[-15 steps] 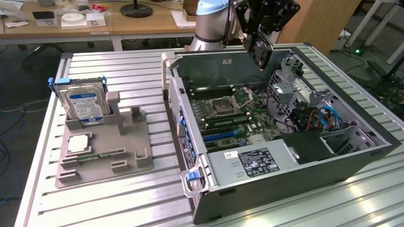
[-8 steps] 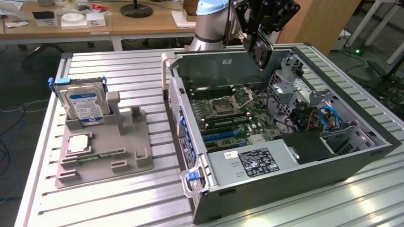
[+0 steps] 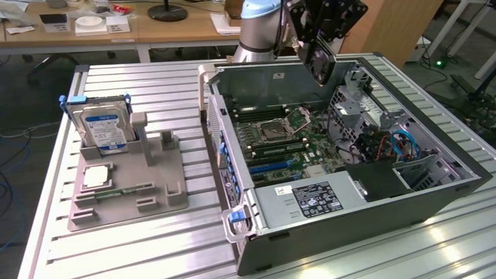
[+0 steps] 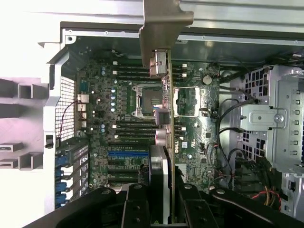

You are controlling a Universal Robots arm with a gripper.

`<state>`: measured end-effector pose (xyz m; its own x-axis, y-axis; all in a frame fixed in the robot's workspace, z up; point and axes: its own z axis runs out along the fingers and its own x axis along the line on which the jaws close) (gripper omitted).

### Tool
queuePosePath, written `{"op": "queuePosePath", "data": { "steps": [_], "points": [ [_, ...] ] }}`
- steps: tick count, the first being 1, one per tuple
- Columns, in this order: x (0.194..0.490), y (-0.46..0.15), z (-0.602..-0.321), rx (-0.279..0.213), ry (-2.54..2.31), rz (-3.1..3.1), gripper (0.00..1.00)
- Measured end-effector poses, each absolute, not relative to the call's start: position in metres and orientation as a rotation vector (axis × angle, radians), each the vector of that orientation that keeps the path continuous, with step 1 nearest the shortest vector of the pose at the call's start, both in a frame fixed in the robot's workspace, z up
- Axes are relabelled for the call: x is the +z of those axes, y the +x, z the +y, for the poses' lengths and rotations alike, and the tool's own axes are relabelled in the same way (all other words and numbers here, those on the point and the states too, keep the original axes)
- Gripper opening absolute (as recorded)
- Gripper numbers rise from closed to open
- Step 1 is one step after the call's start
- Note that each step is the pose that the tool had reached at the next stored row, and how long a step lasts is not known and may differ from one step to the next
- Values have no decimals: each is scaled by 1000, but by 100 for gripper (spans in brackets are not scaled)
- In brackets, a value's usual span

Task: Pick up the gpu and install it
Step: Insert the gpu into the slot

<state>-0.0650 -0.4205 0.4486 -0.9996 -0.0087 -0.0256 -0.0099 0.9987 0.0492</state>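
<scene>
Wooden desks are seen behind a ribbed metal bench point(image 3: 139, 244) carrying an open computer case point(image 3: 372, 215). Above it, the gpu point(image 3: 317, 58) is held upright under the near-vertical arm point(image 3: 259, 23). From the wrist, the gpu point(image 4: 164, 114) is seen pinched edge-on between the jaws, above the motherboard point(image 4: 118, 118).

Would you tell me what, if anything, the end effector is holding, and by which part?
The end effector holds the gpu, fingers clamped on its two faces at the end away from the bracket.
</scene>
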Motion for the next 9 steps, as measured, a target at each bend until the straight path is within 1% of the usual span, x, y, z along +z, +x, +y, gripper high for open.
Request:
{"op": "queuePosePath", "data": {
  "steps": [9],
  "points": [
    [449,-65,-421,78,-121,3115,28]
  ]
}}
